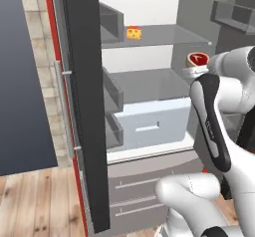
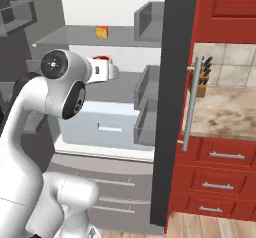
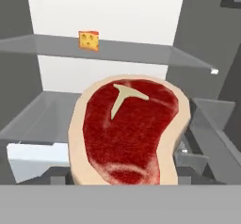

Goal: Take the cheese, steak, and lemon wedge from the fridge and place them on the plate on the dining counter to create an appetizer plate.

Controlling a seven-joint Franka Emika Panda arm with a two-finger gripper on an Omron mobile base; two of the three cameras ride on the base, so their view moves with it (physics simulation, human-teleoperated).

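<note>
the pincer point(image 1: 195, 67) is spread wide around the thick red steak with its tan rim point(image 3: 127, 131), pinching it just inside the open grey fridge point(image 1: 149, 81), off the glass shelves. the small orange holed cheese wedge point(image 3: 88, 40) sits farther back on the upper shelf point(image 3: 132, 51), around the middle of its depth. i judge the way out lies backward through the opening, with the dark door point(image 1: 84, 106) standing close on the left.

A knife block point(image 2: 202, 80) with dark handles is seen against the tiled backsplash point(image 2: 235, 64), standing on a marbled countertop point(image 2: 227, 113). Below it, red cabinet drawers point(image 2: 220, 169) with silver bar handles are stacked. A red upper cabinet point(image 2: 230, 9) is mounted above. Wooden plank flooring point(image 1: 37, 206) is laid beneath a dark blue wall panel point(image 1: 20, 81).
</note>
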